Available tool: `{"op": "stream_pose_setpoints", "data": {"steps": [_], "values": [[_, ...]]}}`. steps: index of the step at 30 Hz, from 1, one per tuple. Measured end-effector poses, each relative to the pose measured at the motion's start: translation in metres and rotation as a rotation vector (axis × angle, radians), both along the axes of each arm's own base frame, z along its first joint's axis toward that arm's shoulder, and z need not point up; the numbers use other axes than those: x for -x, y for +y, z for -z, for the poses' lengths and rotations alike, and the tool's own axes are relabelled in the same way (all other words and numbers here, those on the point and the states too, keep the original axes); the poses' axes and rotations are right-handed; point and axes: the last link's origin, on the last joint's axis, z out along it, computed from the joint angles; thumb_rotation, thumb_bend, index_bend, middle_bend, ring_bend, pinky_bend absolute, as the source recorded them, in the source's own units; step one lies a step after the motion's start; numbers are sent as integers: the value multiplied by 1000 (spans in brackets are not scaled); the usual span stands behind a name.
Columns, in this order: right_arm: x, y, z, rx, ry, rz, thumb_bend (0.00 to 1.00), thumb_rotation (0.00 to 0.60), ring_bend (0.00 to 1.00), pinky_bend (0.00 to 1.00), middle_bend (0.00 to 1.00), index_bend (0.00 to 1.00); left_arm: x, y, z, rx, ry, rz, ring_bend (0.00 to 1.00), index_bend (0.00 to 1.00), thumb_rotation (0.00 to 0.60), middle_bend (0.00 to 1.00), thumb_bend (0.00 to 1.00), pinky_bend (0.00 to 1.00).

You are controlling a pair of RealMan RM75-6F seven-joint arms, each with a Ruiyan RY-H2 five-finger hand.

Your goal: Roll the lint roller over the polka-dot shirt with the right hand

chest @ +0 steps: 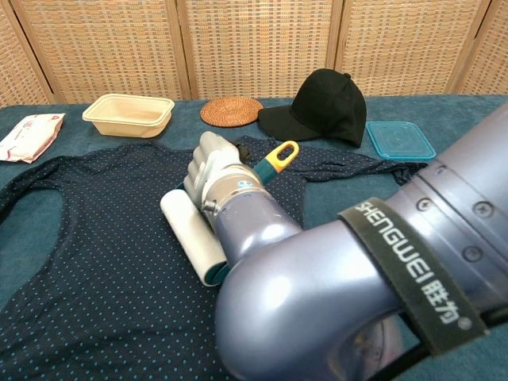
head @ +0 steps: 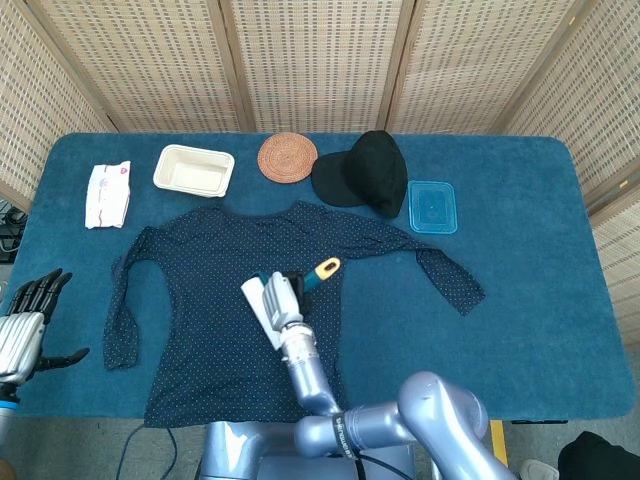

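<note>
A dark blue polka-dot shirt (head: 215,300) (chest: 95,262) lies spread flat on the blue table. My right hand (head: 280,297) (chest: 214,171) grips the teal handle of a lint roller whose white roll (head: 260,310) (chest: 190,235) presses on the shirt's middle. The handle's yellow tip (head: 327,267) (chest: 281,154) sticks up to the right. My left hand (head: 28,322) hangs open off the table's left front edge, holding nothing. In the chest view my right arm fills the lower right and hides part of the shirt.
Along the back stand a white wipes pack (head: 108,193), a cream tray (head: 194,170), a woven coaster (head: 287,157), a black cap (head: 365,171) and a blue lid (head: 431,206). The shirt's right sleeve (head: 450,280) reaches toward the lid.
</note>
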Motion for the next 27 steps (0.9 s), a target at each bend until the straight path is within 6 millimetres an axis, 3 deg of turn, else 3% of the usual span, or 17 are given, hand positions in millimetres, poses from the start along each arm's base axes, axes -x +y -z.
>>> {"op": "stream_pose_setpoints", "data": {"steps": [13,20,27], "values": [[50,-40,-37,120,57,46,837,600,1000,1000,1000,714,-2,-1,3,1,10,3,0,0,600,0,0,0],[53,-42,-39,130,50,69,838,600,1000,1000,1000,711,-3,-2,3,0,8,7,0,0,600,0,0,0],[38,-22,-23,81,51,24,838,600,1000,1000,1000,706,-3,-2,2,0,4,7,0,0,600,0,0,0]]}}
